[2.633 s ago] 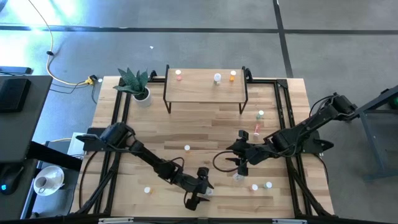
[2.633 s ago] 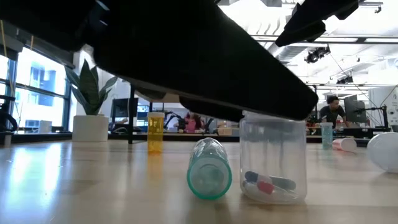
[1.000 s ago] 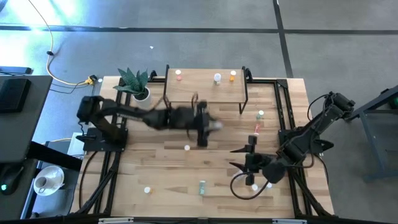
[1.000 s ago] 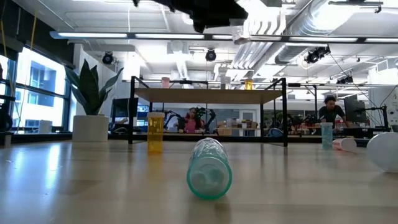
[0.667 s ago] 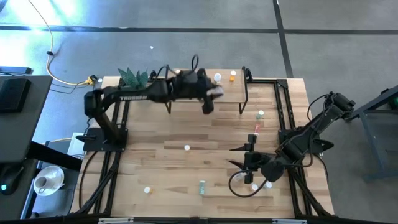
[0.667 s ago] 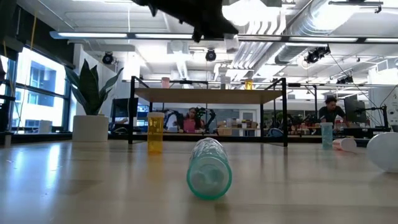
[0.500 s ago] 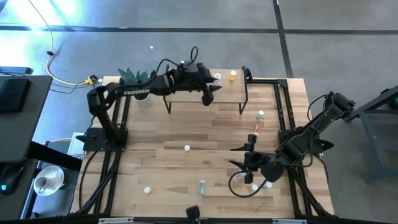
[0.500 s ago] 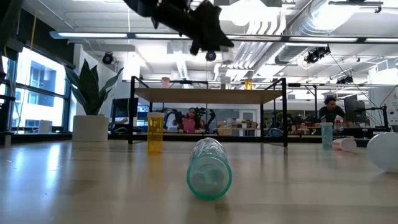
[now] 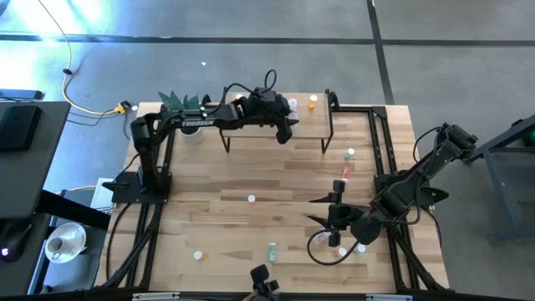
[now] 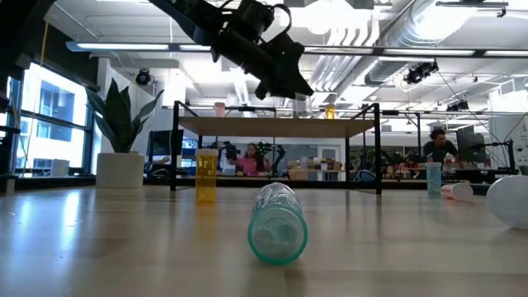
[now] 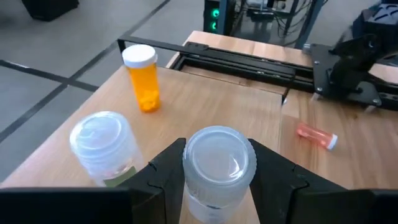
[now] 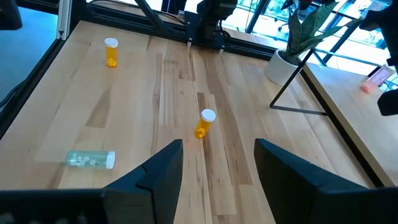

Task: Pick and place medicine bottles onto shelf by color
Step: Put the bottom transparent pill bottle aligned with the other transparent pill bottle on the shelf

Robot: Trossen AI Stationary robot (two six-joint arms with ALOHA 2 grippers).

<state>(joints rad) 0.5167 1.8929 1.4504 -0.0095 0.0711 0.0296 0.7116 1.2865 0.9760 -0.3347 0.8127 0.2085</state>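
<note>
The shelf [image 9: 251, 124] stands at the table's far edge. On it are a pink bottle [image 10: 219, 108], a clear bottle [image 11: 102, 146] and an orange bottle [image 11: 142, 78]. My left gripper [image 9: 286, 122] reaches over the shelf from the left, shut on another clear medicine bottle [image 11: 219, 163] just on the near side of the shelf's clear one. My right gripper [image 9: 322, 211] hangs open over the near right of the table with nothing between its fingers. Loose bottles on the table include a green one [image 10: 278, 223] on its side, two orange ones [image 12: 204, 123] [image 12: 111, 51] and a pink one [image 11: 316, 135]. My left gripper pinches the clear bottle's body just below its cap [image 11: 217, 186] between its two fingers, one on each side. The fingers [image 11: 168, 177] slant down from the table's left. The bottle stands upright, cap up, over the shelf top; whether its base touches the board I cannot tell.
A potted plant [image 9: 184, 113] stands left of the shelf. A green bottle [image 9: 350, 154] stands right of the shelf. Two white-capped bottles [image 9: 342, 251] [image 9: 361, 248] lie near my right gripper. Black rails run along the table's left and right sides.
My left gripper has carried the clear bottle from the open table in front of the shelf toward the far edge. It now hangs over the shelf top near the clear and orange bottles, and its wrist has rolled on the way. My right arm has risen a little and turned, and is now still.
</note>
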